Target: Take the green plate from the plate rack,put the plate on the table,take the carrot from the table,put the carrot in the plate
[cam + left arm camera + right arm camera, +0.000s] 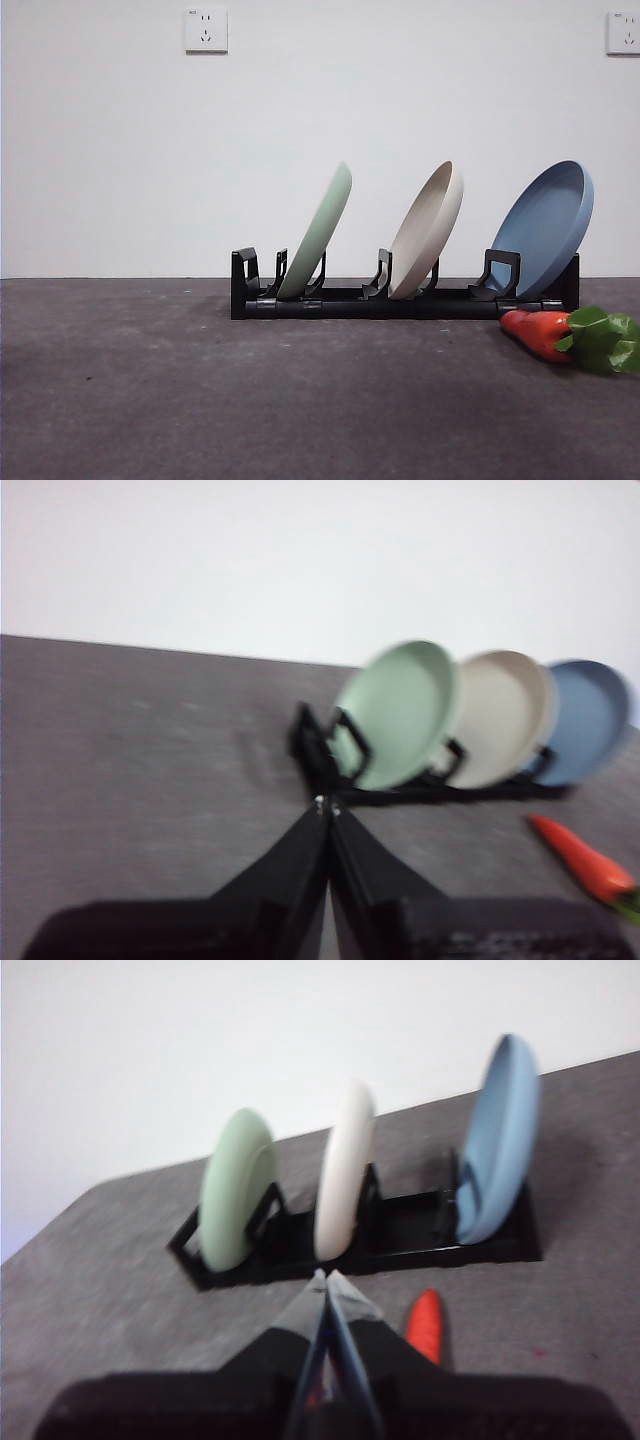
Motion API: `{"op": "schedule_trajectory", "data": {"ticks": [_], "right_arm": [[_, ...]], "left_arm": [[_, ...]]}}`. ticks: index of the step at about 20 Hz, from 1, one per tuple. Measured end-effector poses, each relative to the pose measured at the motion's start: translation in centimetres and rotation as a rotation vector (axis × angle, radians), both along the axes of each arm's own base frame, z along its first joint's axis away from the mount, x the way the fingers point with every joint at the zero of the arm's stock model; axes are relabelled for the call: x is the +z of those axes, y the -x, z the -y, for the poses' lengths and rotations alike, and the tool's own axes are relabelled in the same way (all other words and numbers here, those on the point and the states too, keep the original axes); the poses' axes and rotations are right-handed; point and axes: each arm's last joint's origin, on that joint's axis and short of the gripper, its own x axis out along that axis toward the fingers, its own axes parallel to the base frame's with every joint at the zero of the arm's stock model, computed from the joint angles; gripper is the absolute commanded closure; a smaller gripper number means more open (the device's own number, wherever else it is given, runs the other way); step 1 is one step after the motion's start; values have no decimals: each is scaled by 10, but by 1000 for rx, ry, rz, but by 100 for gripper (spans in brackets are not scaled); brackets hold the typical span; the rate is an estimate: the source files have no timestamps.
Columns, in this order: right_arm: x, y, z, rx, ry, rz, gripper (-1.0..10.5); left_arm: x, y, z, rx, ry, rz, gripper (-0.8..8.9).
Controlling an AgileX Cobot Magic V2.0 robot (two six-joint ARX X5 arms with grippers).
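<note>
The green plate [318, 232] stands tilted in the left slot of the black plate rack [400, 300]. It also shows in the left wrist view [400, 712] and the right wrist view [235, 1190]. The carrot [545, 332] lies on the table [200, 400] in front of the rack's right end, leaves to the right. It also shows in the left wrist view [585, 860] and, partly hidden, in the right wrist view [427, 1322]. My left gripper [327, 805] and my right gripper [325, 1275] are both shut and empty, hanging back from the rack. Neither shows in the front view.
A beige plate [428, 230] stands in the rack's middle slot and a blue plate [545, 232] in its right slot. A white wall with two sockets [205, 30] rises behind the table.
</note>
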Motion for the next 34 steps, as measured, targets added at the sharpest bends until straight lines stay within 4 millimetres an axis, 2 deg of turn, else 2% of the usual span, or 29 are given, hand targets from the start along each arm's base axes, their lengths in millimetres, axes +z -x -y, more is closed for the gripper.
{"op": "schedule_trajectory", "data": {"ticks": [4, 9, 15, 19, 20, 23, 24, 30, 34], "right_arm": [[25, -4, -3, 93, 57, -104, 958], [46, -9, -7, 246, 133, -270, 957], [56, -14, -10, 411, 183, -379, 957], [55, -15, -11, 438, 207, -395, 936], [55, -15, -11, 439, 209, -395, 876], [55, -15, -11, 441, 214, -391, 388], [55, -15, -11, 441, 214, -392, 319], [55, -15, -11, 441, 213, -395, 319], [55, -15, -11, 441, 213, -396, 319]], "left_arm": [[22, -4, 3, -130, 7, -61, 820], [43, -10, 7, -317, 2, -142, 820], [57, -16, 10, -485, -12, -220, 820], [59, -17, 11, -516, -34, -230, 810], [59, -16, 11, -517, -36, -230, 774], [58, -16, 11, -517, -35, -237, 328], [58, -16, 11, -518, -35, -236, 310], [60, -18, 11, -516, -40, -217, 310], [70, -33, 10, -512, -50, -194, 310]]}}
